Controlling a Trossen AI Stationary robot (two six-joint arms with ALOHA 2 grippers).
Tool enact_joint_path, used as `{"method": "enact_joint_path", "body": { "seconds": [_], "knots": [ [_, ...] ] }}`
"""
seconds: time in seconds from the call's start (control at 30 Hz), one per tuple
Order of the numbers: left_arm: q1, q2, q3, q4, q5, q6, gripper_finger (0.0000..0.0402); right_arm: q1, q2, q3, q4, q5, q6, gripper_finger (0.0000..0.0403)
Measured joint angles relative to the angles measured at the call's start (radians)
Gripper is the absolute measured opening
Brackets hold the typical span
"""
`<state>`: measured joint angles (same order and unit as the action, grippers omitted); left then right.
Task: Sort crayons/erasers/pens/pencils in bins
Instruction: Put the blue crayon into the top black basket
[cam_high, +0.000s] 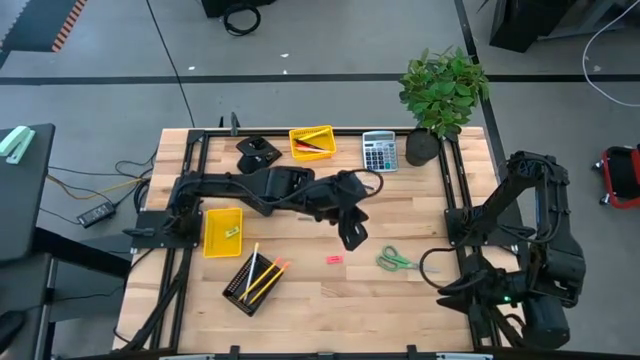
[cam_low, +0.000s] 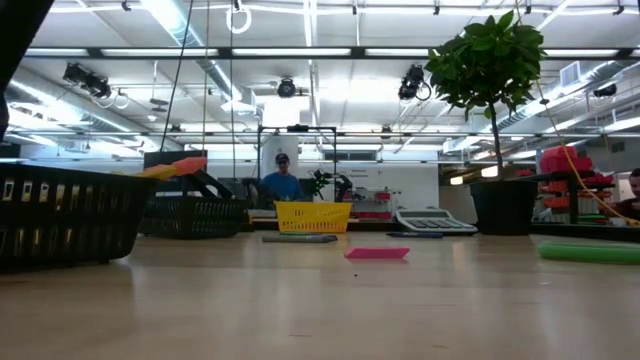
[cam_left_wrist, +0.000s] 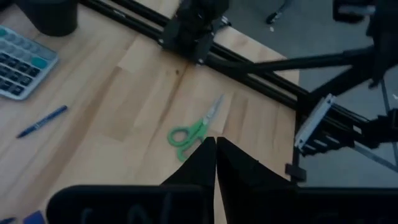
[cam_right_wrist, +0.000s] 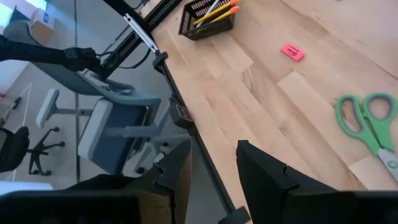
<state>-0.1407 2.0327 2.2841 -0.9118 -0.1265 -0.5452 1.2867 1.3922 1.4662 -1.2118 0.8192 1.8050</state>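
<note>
My left gripper (cam_high: 353, 238) hangs shut above the table's middle, with nothing between its fingers (cam_left_wrist: 215, 152). A pink eraser (cam_high: 334, 260) lies flat on the wood just near of it. A blue pen (cam_left_wrist: 42, 121) lies near the calculator. Several yellow and orange pencils (cam_high: 262, 275) stick out of the near black mesh bin (cam_high: 250, 282). A small eraser sits in the left yellow bin (cam_high: 222, 230). The far yellow bin (cam_high: 311, 142) holds red sticks, and a second black bin (cam_high: 258, 152) stands beside it. My right gripper (cam_right_wrist: 214, 163) waits open over the table's near right edge.
Green-handled scissors (cam_high: 397, 262) lie right of the pink eraser. A grey calculator (cam_high: 379, 150) and a potted plant (cam_high: 440, 95) stand at the far right. Black rails (cam_high: 455, 170) run along the table's sides. A person shows far off in the low view.
</note>
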Motion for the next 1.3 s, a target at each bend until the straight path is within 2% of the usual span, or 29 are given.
{"method": "enact_joint_path", "body": {
  "seconds": [0.3, 0.47, 0.7, 0.8, 1.0, 1.3],
  "knots": [
    [-0.001, 0.000, 0.000, 0.003, 0.000, -0.046, 0.0034, 0.007, 0.000, 0.000, 0.007, 0.027, -0.036, 0.0133],
    [-0.017, 0.000, 0.000, -0.010, 0.004, 0.008, 0.0029, 0.008, 0.000, 0.000, 0.007, -0.007, -0.069, 0.0133],
    [0.068, 0.000, 0.000, -0.013, -0.001, 0.066, 0.0037, 0.028, 0.000, 0.000, 0.014, -0.003, -0.025, 0.0133],
    [0.107, 0.000, 0.000, -0.012, 0.000, 0.066, 0.0043, 0.032, 0.000, 0.000, 0.014, 0.036, -0.020, 0.0133],
    [0.143, 0.000, 0.000, -0.012, -0.001, 0.068, 0.0041, 0.031, 0.000, 0.000, 0.009, 0.082, -0.085, 0.0133],
    [0.183, 0.014, 0.000, 0.011, 0.001, 0.269, 0.0048, 0.051, 0.000, 0.000, 0.008, 0.057, -0.019, 0.0133]
  ]
}}
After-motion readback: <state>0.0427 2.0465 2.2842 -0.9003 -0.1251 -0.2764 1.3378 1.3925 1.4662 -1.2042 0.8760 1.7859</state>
